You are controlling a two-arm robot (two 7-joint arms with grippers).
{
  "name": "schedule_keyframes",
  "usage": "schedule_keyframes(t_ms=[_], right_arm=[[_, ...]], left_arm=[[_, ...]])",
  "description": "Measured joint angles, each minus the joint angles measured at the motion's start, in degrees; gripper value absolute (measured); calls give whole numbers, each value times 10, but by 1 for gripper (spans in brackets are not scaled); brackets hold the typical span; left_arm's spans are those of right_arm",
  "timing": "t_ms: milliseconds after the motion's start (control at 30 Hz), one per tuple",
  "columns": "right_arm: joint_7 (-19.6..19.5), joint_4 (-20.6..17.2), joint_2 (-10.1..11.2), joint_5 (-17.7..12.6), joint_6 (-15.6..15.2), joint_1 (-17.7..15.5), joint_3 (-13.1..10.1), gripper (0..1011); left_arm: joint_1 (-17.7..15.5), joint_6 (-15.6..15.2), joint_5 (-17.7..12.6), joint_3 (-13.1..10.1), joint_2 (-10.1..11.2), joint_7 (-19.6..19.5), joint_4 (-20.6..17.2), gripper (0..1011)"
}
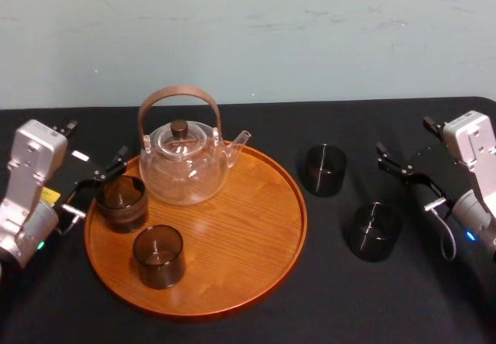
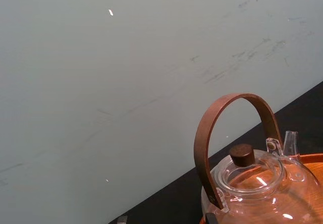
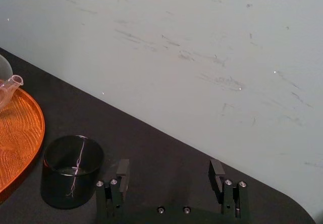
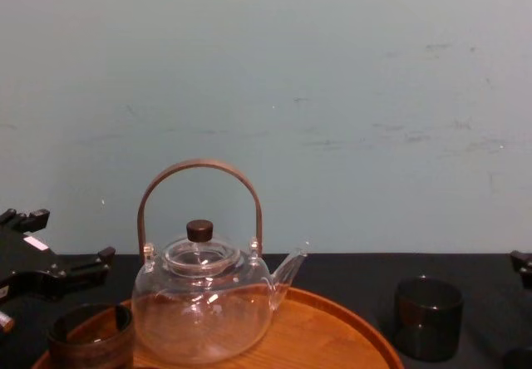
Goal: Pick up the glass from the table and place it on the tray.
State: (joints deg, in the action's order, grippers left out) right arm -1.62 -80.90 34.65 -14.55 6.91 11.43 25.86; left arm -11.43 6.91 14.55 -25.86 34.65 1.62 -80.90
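Glass (image 1: 373,232) stands on the black bench (image 1: 434,297), right of the tray (image 1: 256,270) (another tumbler (image 1: 325,170) stands behind it). Right end effector (image 1: 412,183) hovers nearby, released and empty. Left end effector (image 1: 94,184), also spread, sits beside a brown cup (image 1: 122,202).

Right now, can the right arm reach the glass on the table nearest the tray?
Probably yes: the right gripper is open beside the glass with bare table between; the left gripper is at the tray edge.

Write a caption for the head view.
Teapot on the tray; two dark glasses on the table near the open right gripper; left gripper beside a brown cup.
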Motion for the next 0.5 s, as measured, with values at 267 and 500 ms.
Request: schedule_keyframes(t_ms=[267, 500], right_arm=[[0, 0, 0, 0, 0, 0, 0, 1002], [20, -9, 2, 0, 0, -7, -10, 1002]], left_arm=[[0, 0, 0, 0, 0, 0, 0, 1001], [0, 0, 0, 0, 0, 0, 0, 1001]])
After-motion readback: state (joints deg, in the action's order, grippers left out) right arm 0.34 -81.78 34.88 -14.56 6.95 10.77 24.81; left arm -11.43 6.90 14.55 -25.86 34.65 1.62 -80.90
